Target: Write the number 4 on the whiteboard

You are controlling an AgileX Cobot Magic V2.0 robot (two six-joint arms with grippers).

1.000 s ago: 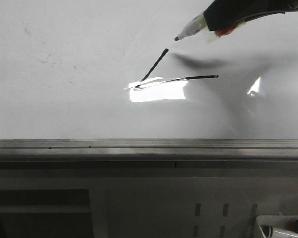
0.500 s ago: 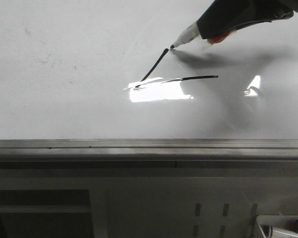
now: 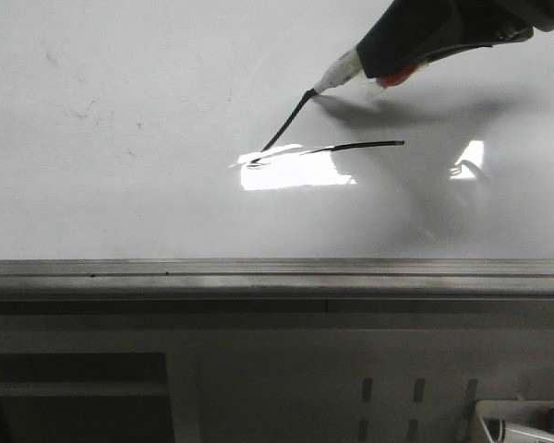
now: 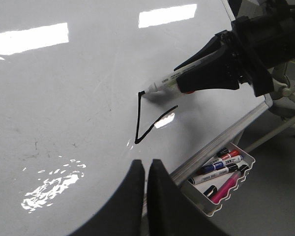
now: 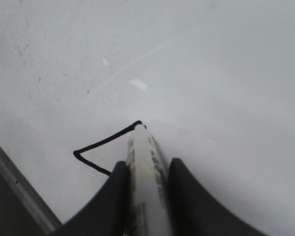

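Glossy whiteboard [image 3: 120,185] – number 4 [image 3: 295,138] seemingly stemless; right jaws pinch marker [image 5: 145,182], left jaws pressed together

Dropped my right gripper [image 3: 374,69] down and left over the last second. The marker [image 3: 337,74] tip was off the whiteboard [image 3: 120,185] and clear of the number 4 [image 3: 328,138]; now it touches the diagonal's upper end.

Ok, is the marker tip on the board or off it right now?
On it. The marker tip meets the top of the diagonal stroke on the whiteboard, held in the right claw.
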